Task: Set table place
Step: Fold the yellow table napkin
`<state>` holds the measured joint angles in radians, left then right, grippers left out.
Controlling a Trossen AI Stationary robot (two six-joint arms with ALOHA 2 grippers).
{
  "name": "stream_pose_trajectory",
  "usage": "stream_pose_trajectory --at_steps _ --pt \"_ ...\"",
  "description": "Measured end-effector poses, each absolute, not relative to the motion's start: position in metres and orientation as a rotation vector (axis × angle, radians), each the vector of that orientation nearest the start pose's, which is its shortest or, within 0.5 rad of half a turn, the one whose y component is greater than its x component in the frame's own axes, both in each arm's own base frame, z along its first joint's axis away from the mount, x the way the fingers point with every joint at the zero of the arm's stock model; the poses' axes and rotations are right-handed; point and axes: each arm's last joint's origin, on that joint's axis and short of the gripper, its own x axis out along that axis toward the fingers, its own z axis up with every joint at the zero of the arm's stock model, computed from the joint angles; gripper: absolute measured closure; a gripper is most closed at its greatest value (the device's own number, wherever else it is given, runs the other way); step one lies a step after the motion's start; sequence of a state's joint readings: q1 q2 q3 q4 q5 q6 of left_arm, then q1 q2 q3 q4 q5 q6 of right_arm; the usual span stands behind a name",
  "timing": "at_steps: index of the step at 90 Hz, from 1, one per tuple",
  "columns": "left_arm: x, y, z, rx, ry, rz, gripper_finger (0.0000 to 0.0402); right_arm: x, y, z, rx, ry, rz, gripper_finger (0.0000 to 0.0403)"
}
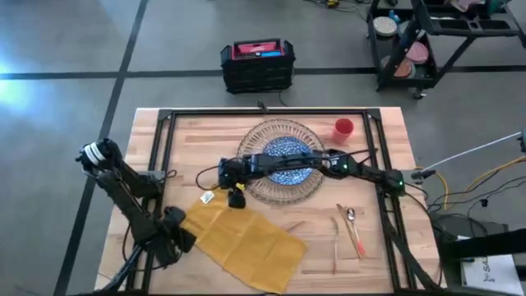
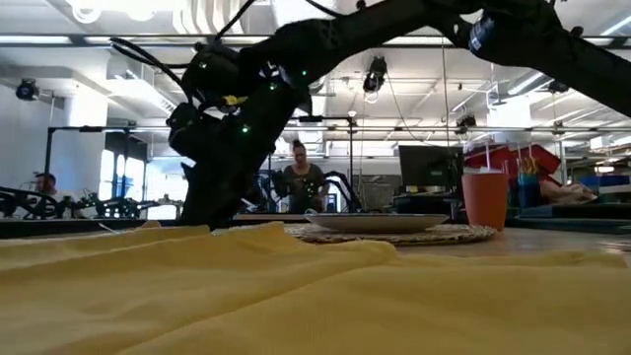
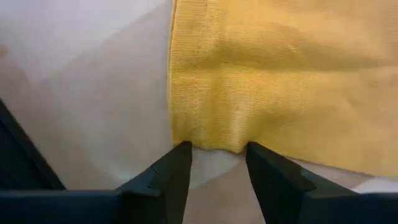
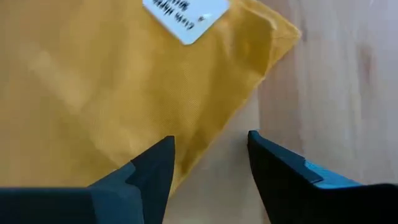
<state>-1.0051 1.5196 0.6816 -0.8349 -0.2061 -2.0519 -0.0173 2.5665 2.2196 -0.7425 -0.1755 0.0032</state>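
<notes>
Both grippers hovering at the yellow napkin [image 1: 245,239]

Right gripper [image 4: 211,158] is gaping, empty, over the tagged corner beside the woven placemat; left gripper [image 3: 217,171] is gaping, empty, at the hem.

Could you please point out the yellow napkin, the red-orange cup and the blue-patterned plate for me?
yellow napkin [image 1: 246,238]: high view, middle of the cloth.
red-orange cup [image 1: 343,128]: high view, its open top.
blue-patterned plate [image 1: 289,174]: high view, the part showing below the right arm.

A robotics lab: concrete floor [image 1: 66,41], a wheeled cart [image 1: 436,41], monitors [image 2: 429,166], more arms [image 2: 59,202] behind.
</notes>
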Motion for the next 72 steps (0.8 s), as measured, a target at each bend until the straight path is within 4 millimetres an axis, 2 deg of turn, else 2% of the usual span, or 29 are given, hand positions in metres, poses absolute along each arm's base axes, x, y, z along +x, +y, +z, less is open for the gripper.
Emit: stream_pose_trajectory --at_steps 10,20,29,44,55,72 --pt "0.118 -0.166 0.128 -0.674 1.191 0.869 0.0260 0.532 0.008 0.149 0.019 1.093 0.129 0.0211" --pt "0.122 -0.160 0.127 -0.653 1.181 0.872 0.0257 0.534 0.009 0.163 -0.084 1.025 0.113 0.0212" --pt "0.127 -0.156 0.126 -0.639 1.185 0.869 0.0254 0.537 -0.006 0.172 -0.094 0.978 0.086 0.0212" --pt "0.137 -0.150 0.125 -0.604 1.141 0.845 0.0258 0.540 -0.029 0.167 -0.104 0.949 0.057 0.0206" --pt "0.142 -0.147 0.125 -0.598 1.128 0.831 0.0265 0.544 -0.042 0.169 -0.089 0.887 0.061 0.0199" --pt "0.144 -0.147 0.125 -0.604 1.117 0.827 0.0270 0.543 -0.056 0.167 -0.084 0.886 0.057 0.0194"
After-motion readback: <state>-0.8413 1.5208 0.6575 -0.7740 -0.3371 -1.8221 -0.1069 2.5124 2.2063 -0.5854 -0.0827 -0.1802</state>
